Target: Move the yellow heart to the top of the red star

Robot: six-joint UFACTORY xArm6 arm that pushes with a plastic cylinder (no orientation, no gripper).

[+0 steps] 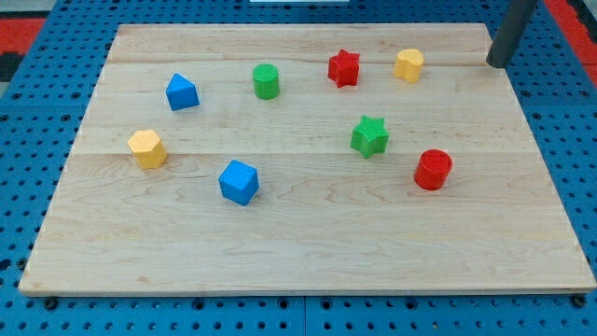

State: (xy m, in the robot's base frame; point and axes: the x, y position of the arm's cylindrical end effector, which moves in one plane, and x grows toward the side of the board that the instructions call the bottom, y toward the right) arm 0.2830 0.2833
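The yellow heart (pixel 408 64) lies near the view's top right on the wooden board (pixel 298 252). The red star (pixel 343 67) lies just to its left, a small gap between them. My tip (pixel 498 65) rests at the board's top right edge, to the right of the yellow heart and well apart from it. The rod rises out of the view's top.
A green cylinder (pixel 266 80) and a blue block (pixel 182 91) lie left of the red star. A green star (pixel 369 136) and a red cylinder (pixel 433 169) lie below the heart. A blue cube (pixel 238 181) and a yellow hexagon-like block (pixel 147 147) lie at the lower left.
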